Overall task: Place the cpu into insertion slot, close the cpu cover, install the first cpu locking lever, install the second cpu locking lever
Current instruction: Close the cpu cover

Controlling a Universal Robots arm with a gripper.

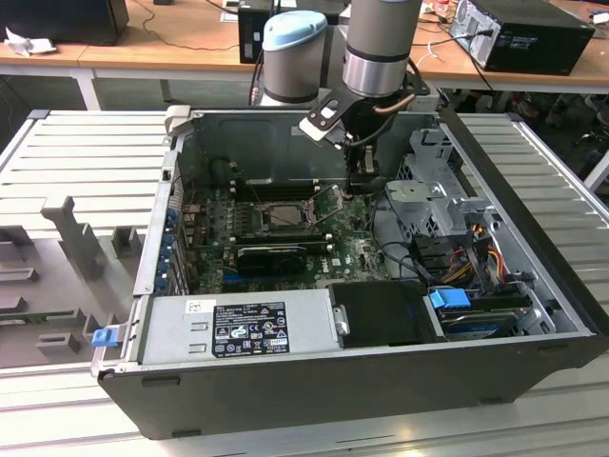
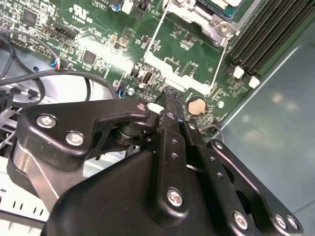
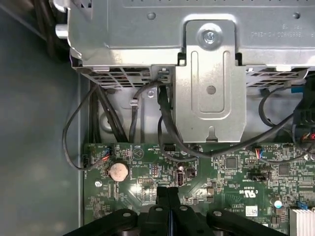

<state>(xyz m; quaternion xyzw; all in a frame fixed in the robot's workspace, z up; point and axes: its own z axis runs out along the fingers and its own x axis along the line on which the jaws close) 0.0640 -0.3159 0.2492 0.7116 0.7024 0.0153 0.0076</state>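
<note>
Clenched fingers [image 3: 172, 196], grasping nothing visible, hover over the board [image 3: 236, 172] near the insertion slot [image 1: 285, 215]; a locking step seems in hand, demanding fine alignment.

UR arm [image 1: 381, 43] stands approx. vertical in the exterior view, w/ a wrist joint [image 1: 294, 33], pale blue cap, beside it on the exterior view's left. Below, the gripper [image 1: 365, 183] hangs pointing down. In both wrist views the black fingers [image 3: 161, 196] [image 2: 170, 130] lie pressed tog., tips touching, nothing clamped btwn them. Linkage arms [image 2: 74, 132] splay out either side.
</note>
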